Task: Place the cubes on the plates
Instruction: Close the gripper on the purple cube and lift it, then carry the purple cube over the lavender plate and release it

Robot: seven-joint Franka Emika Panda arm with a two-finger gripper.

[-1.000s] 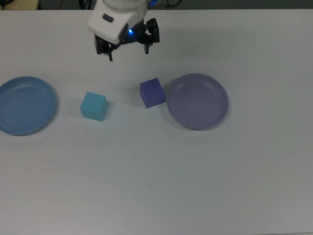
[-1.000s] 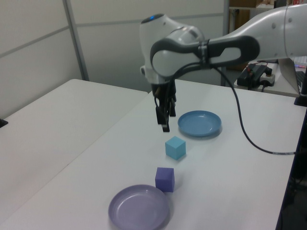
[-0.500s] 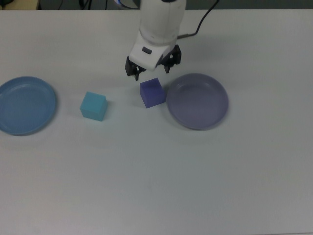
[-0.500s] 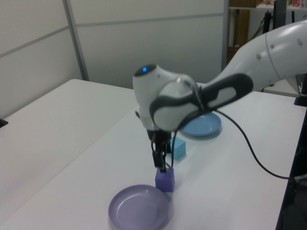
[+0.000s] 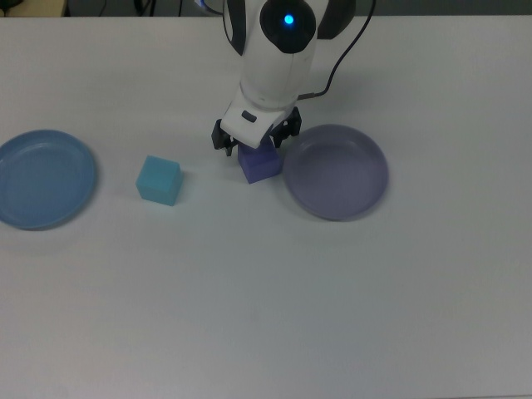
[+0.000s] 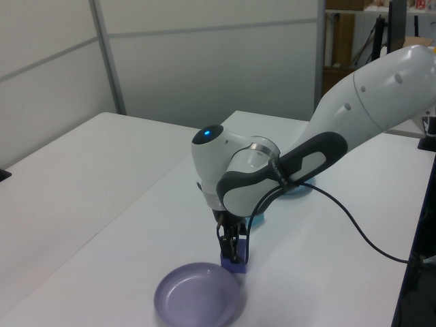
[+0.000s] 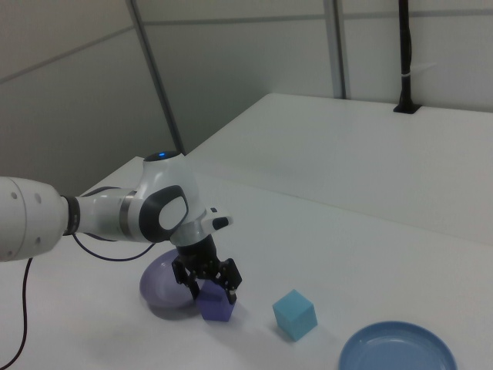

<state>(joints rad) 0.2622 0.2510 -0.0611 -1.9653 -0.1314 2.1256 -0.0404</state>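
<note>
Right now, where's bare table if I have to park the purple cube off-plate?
Bare table runs wide below both cubes in the top view, and between cyan cube and blue plate. It is crowded where the gripper straddles the purple cube beside the lavender plate.

Two cubes, two plates, one robot arm on one white table.

The cubes: one light cyan cube (image 5: pixel 159 179) and one purple-blue cube (image 5: pixel 261 163). The plates: one light blue plate (image 5: pixel 41 178) and one lavender plate (image 5: pixel 337 171). One arm (image 6: pixel 354 109) carries one gripper (image 5: pixel 250 146) with two fingers. One black cable (image 6: pixel 340 221) trails from the arm across the table (image 5: pixel 266 299). That makes four small things on the table in all.
</note>
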